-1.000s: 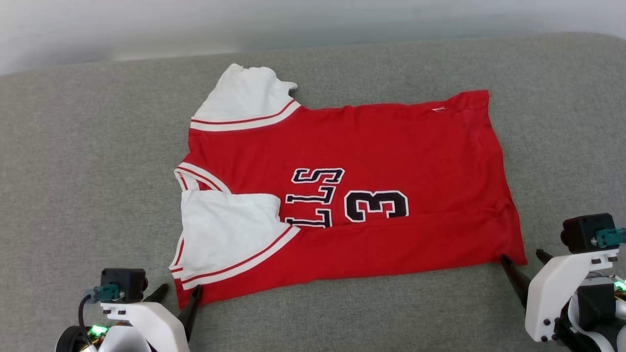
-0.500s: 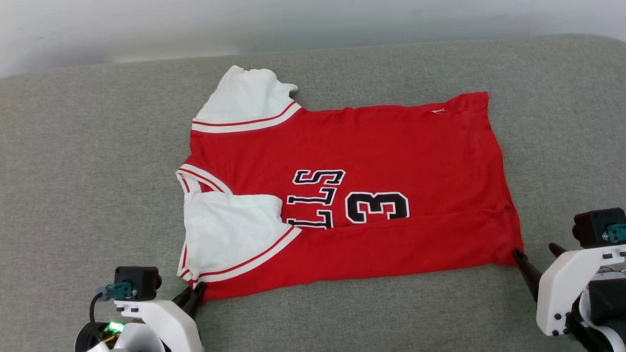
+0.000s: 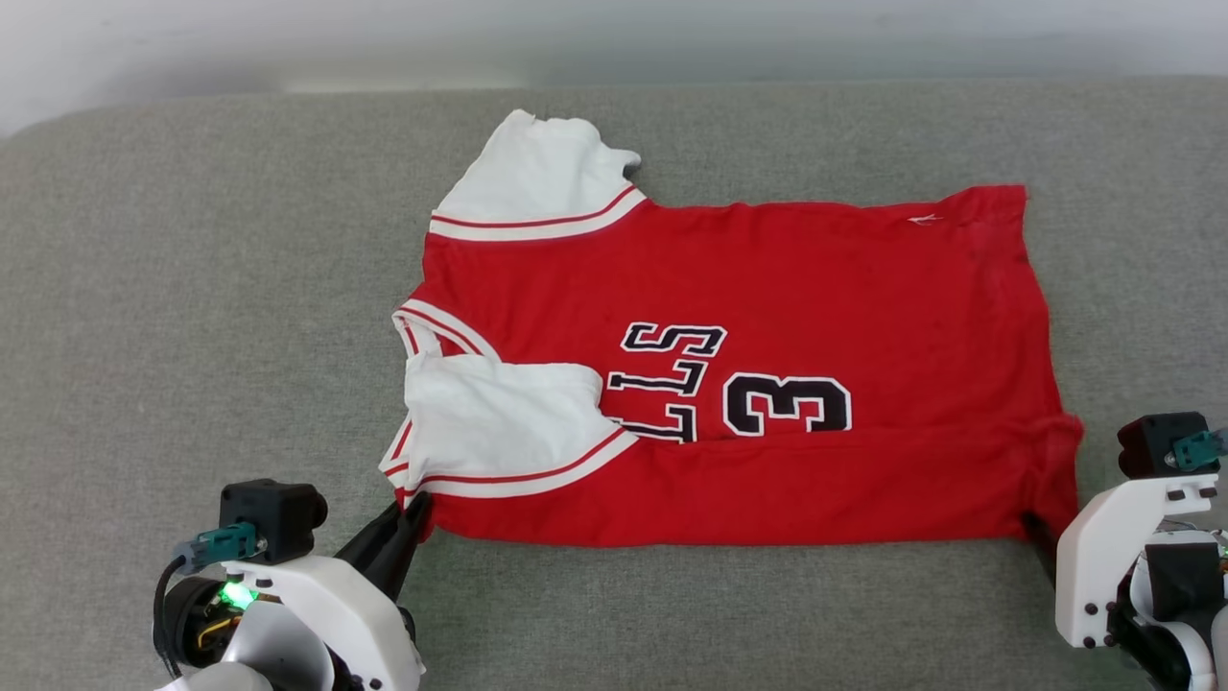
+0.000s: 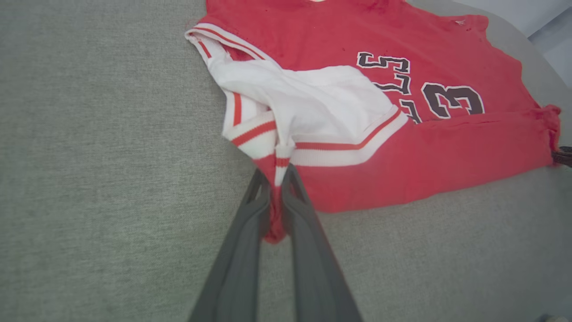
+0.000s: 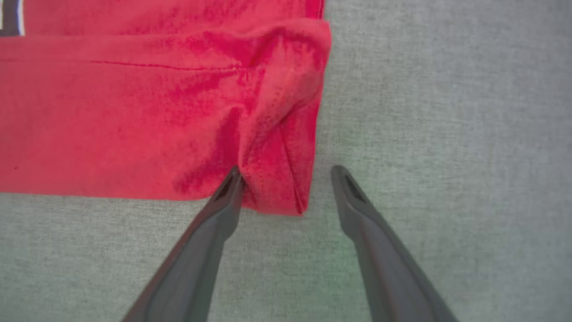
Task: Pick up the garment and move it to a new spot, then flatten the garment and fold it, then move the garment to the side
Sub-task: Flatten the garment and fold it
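Our wrist views show the left gripper (image 4: 276,174) pinching the red jersey's (image 4: 447,147) striped corner, and the right gripper (image 5: 286,172) spread around its hem corner. From the head we see it lying on grey upholstery (image 3: 192,288), pale wall (image 3: 288,38) beyond.

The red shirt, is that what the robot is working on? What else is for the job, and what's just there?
For the job:
red jersey T-shirt
left gripper, shut on the shirt's sleeve-side corner
right gripper, open, with the hem corner between its fingers

Just there:
grey fabric surface
pale wall behind it
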